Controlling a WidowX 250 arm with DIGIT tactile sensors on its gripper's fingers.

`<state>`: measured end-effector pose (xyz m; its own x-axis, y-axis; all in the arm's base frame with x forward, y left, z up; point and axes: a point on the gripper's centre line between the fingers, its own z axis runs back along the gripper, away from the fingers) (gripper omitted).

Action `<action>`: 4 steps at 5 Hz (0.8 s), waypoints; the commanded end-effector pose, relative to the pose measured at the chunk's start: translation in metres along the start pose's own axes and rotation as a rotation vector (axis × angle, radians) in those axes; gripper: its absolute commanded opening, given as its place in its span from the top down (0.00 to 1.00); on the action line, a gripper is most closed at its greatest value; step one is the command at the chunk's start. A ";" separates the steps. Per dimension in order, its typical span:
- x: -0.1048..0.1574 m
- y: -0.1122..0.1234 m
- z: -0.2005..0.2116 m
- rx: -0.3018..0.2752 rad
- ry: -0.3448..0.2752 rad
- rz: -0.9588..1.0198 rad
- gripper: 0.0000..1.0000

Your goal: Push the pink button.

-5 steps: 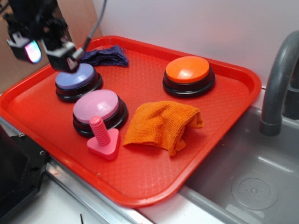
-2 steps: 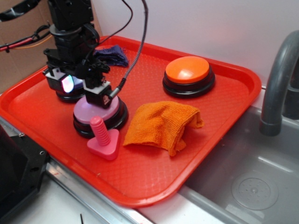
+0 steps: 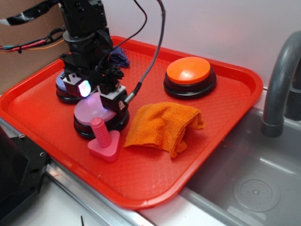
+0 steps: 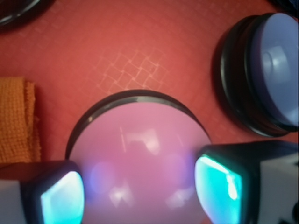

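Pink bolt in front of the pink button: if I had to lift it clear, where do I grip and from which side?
Judging by pose, grip the pink bolt by its upright ribbed shaft, coming straight down from above; the flat triangular base sits flush on the tray.

Even, bright overhead light; soft shadows on the tray (image 3: pixel 225 117). Wrist view was soft-focus, with white glare on the pink button (image 4: pixel 140 154) and glowing cyan fingertips (image 4: pixel 219 184).

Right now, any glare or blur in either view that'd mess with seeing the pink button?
Wrist: pink button carries soft white reflections plus a cyan glow from the lit fingertips, which look blurred; tray texture stays sharp. Exterior: even lighting, a mild sheen on the orange button, and the gripper hides part of the pink dome.
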<state>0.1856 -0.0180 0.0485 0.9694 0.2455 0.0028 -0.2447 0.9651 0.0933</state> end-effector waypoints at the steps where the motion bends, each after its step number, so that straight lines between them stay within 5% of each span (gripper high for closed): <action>1: -0.009 0.016 -0.006 -0.012 0.047 0.000 0.00; 4: -0.008 0.028 0.028 -0.059 0.000 -0.009 0.00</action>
<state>0.1658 0.0021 0.0702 0.9690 0.2432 -0.0440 -0.2414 0.9695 0.0421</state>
